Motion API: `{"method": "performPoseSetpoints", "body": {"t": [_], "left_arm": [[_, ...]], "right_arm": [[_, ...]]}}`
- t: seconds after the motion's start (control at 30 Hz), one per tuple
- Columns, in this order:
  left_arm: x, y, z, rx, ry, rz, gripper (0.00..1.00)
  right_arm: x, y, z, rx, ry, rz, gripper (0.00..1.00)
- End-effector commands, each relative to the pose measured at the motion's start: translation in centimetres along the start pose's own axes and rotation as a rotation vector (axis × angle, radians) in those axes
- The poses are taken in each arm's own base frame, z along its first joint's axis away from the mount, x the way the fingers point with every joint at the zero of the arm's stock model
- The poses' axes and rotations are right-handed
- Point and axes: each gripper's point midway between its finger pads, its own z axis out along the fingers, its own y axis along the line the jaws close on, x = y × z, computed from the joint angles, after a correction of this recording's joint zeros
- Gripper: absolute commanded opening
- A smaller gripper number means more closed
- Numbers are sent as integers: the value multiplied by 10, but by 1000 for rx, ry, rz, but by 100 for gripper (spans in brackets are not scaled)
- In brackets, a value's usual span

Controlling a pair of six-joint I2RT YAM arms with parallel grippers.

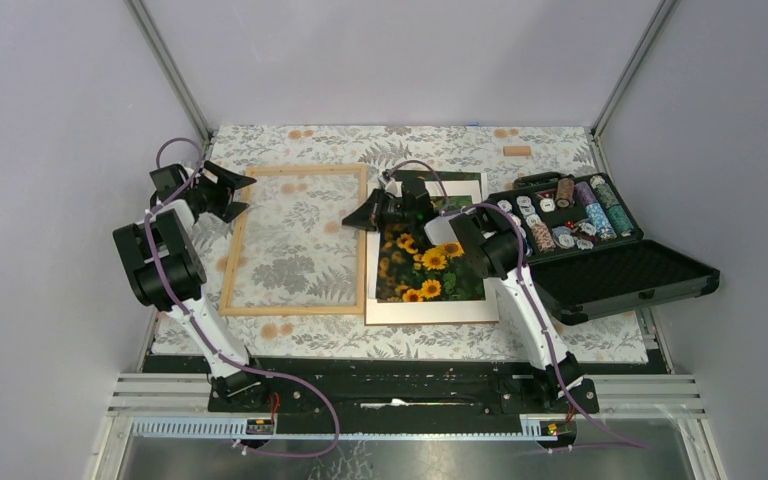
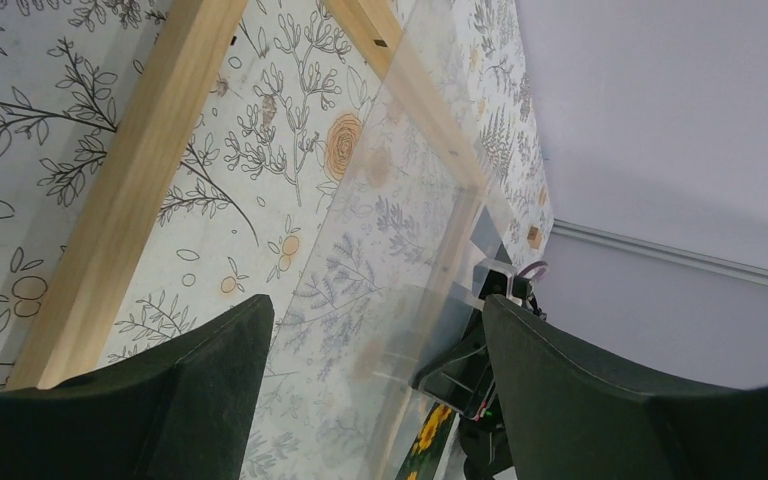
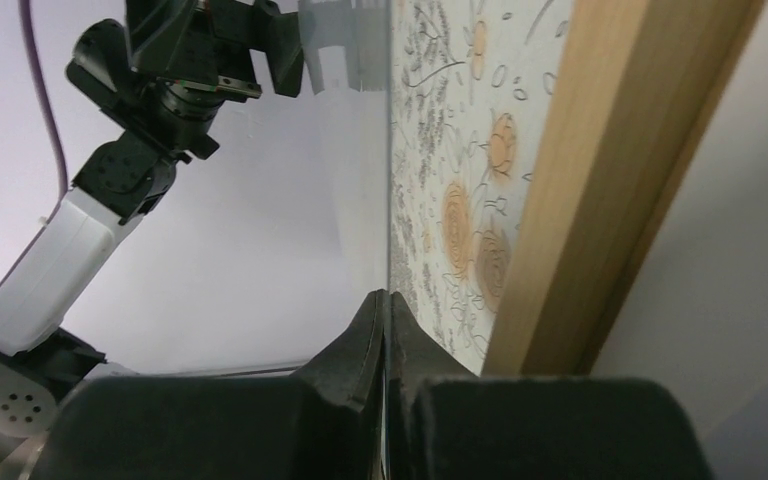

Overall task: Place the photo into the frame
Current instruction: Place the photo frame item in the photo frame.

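**Clear pane pinched at frame's edge, sunflower photo lies beside it**

At the left of the floral-patterned worktop [image 1: 410, 340], the left hand [image 1: 248, 195] hangs by the far left corner of the frame [image 1: 295, 309], its fingers spread wide and closed on nothing. The light wooden frame lies flat on the worktop, left of centre. Over it sits the clear pane [image 2: 400, 250], which the left wrist camera shows tilted up, away from the wooden rail on the far side. The right hand [image 1: 348, 221] reaches across to the frame's right rail with its fingers pressed together on the thin edge of the pane. Just to the right of the frame, the photo [image 1: 425, 270], a print of sunflowers on dark foliage, lies face up on a white mat [image 1: 430, 311], partly hidden by the right arm and outside the frame. Further right, a black case [image 1: 630, 275] stands open, with poker chips [image 1: 570, 215] in its tray. A small wooden block [image 1: 517, 151] lies near the worktop's far edge
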Motion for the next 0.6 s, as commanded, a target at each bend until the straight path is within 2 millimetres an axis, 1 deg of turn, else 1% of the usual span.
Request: {"method": "performPoseSetpoints", "body": {"t": [0.0,0.1,0.17,0.33,0.47,0.57], "left_arm": [[-12,-11,-8,8,-54,28,81],[-15,-5,-5,-10,-61,19,81],[-14,3,-5,-36,-54,-3,80],[-18,12,-5,-75,-65,-13,81],[-18,18,-3,-91,-62,-21,81],[-19,18,-3,-92,-66,-16,81]], "right_arm": [[-5,39,9,-6,-10,-104,1],[-5,35,13,34,-12,-105,1],[-6,35,15,60,-18,-113,1],[-6,34,17,109,-27,-128,0],[-8,39,19,109,-27,-140,0],[-9,43,21,109,-28,-150,0]]}}
